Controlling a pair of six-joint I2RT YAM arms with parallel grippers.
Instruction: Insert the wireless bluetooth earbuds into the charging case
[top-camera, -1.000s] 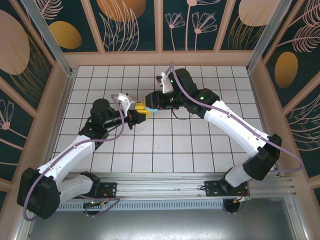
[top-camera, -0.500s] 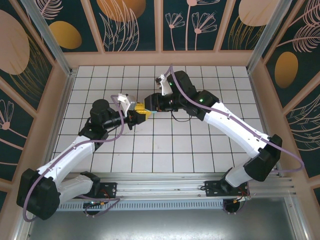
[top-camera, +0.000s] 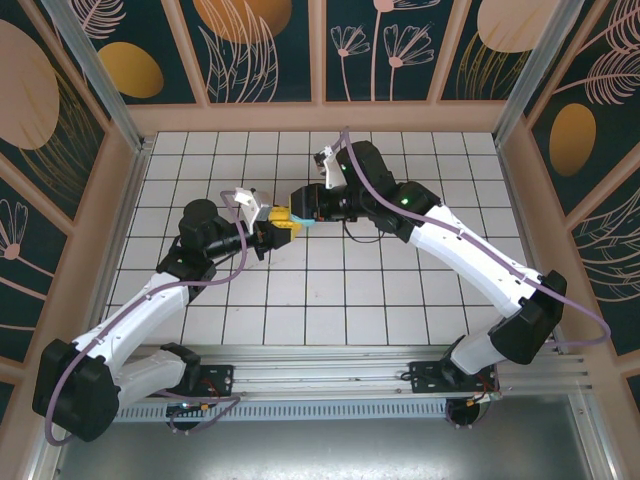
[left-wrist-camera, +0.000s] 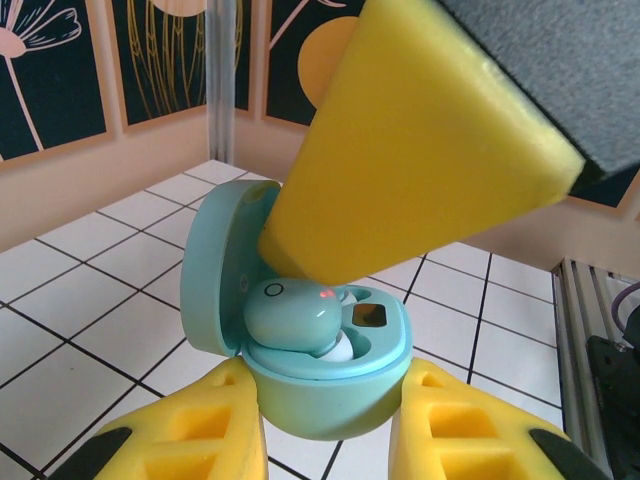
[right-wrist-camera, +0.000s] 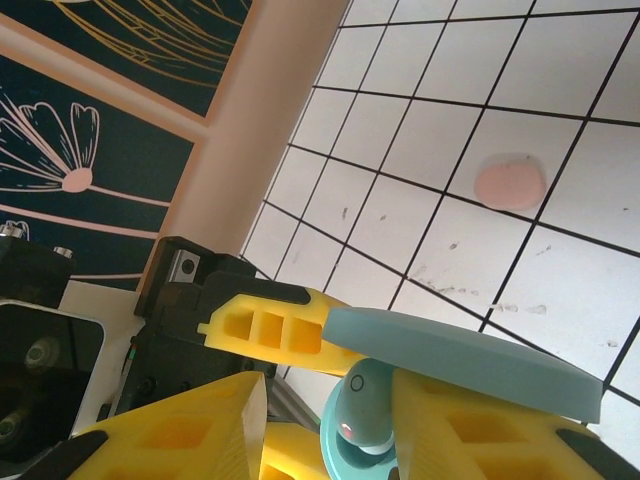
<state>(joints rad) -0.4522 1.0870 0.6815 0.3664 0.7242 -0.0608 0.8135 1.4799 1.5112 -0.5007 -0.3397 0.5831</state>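
In the left wrist view, my left gripper (left-wrist-camera: 330, 405) is shut on the base of the teal charging case (left-wrist-camera: 330, 395), whose lid (left-wrist-camera: 215, 270) stands open. A teal earbud (left-wrist-camera: 295, 318) lies tilted in the case's left socket, its red light on and its white tip showing. One yellow finger (left-wrist-camera: 420, 150) of my right gripper presses down on it from the upper right. My right gripper (right-wrist-camera: 325, 400) is open: the earbud (right-wrist-camera: 362, 405) rests against one finger only. Seen from above, the two grippers meet at the case (top-camera: 304, 222) over mid-table.
A small pale pink oval piece (right-wrist-camera: 510, 182) lies on a white tile beyond the case; I cannot tell what it is. The wooden wall (right-wrist-camera: 270, 130) runs close by on the left. Both arms cross the tiled floor (top-camera: 330, 290).
The two grippers have stayed together at the case. The left grip is unchanged and the right jaws stand as wide as before.
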